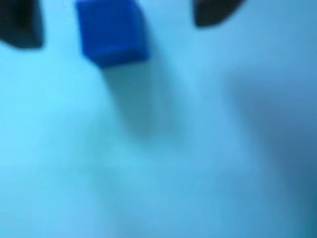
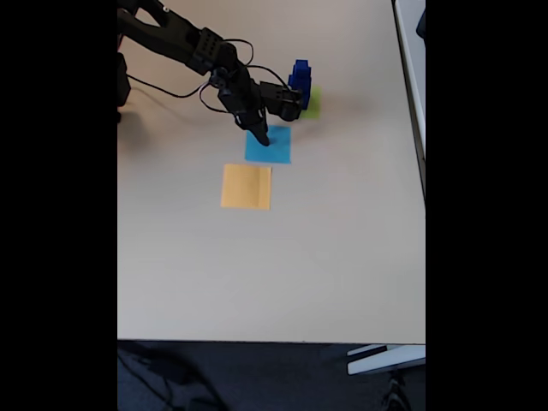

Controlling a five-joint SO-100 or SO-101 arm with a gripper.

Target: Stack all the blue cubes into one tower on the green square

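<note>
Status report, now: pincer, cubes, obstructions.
Pincer open, down over the light-blue square, straddling one small blue cube. Tower partly built on the green square. Orange square lies apart; nothing blocking.

The small blue cube (image 1: pixel 111 32) in the wrist view looks like smooth, solid plastic with a faint sheen on its faces. Under it the light-blue square (image 2: pixel 268 145) reads as thin, matt paper, like the orange square (image 2: pixel 247 187) beside it. The surface (image 2: pixel 282 265) is a pale beige, smooth and dull. The pincer (image 2: pixel 263 137) looks like black matt plastic.
</note>
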